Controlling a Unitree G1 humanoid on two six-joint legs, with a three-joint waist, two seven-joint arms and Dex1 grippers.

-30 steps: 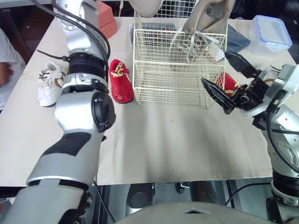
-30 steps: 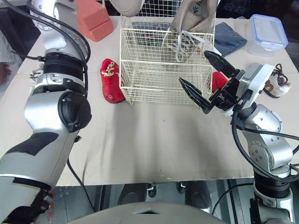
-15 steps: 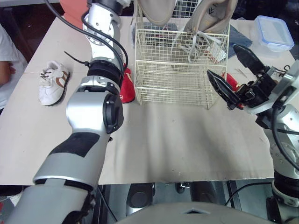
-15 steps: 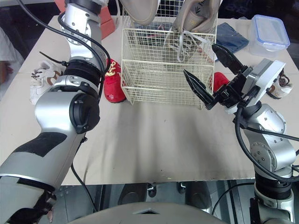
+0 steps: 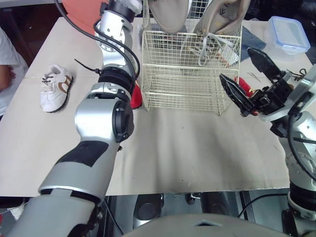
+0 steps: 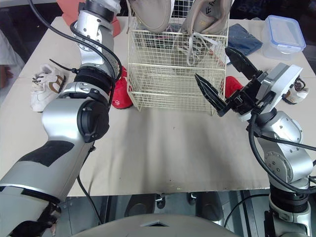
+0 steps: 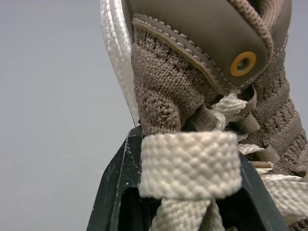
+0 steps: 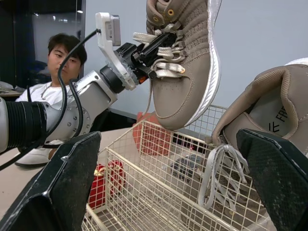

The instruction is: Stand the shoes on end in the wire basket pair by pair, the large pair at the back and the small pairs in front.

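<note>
View over the counter (image 5: 187,148) as I see it from the remote station. The wire basket (image 5: 190,74) stands at the middle of the counter's far edge. My left claw (image 8: 153,44) is clamped on the laces and tongue of one large tan shoe (image 5: 165,12), which hangs toe down over the basket's back left corner. Its toe is near the rim, and I cannot tell whether it has passed below it. The second large tan shoe (image 5: 222,17) stands heel up in the basket's back right corner, leaning on the wire, with its laces draped over the mesh. My right claw (image 6: 213,63) hovers off the counter at the basket's front right corner, fingers spread wide and holding nothing. One red shoe (image 6: 121,96) lies on the counter against the basket's left side, partly hidden by my left arm. The other red shoe (image 6: 232,85) lies just off the basket's right side, behind the right claw. A small white shoe (image 5: 55,88) rests near the counter's left edge, well apart from the basket. A lidded plastic box (image 5: 289,34) occupies the far right corner, with a blue cloth (image 5: 252,39) between it and the basket. An orange box (image 5: 86,10) sits at the far edge, left of the basket. A person (image 8: 65,57) is seated past the counter's left edge.
</note>
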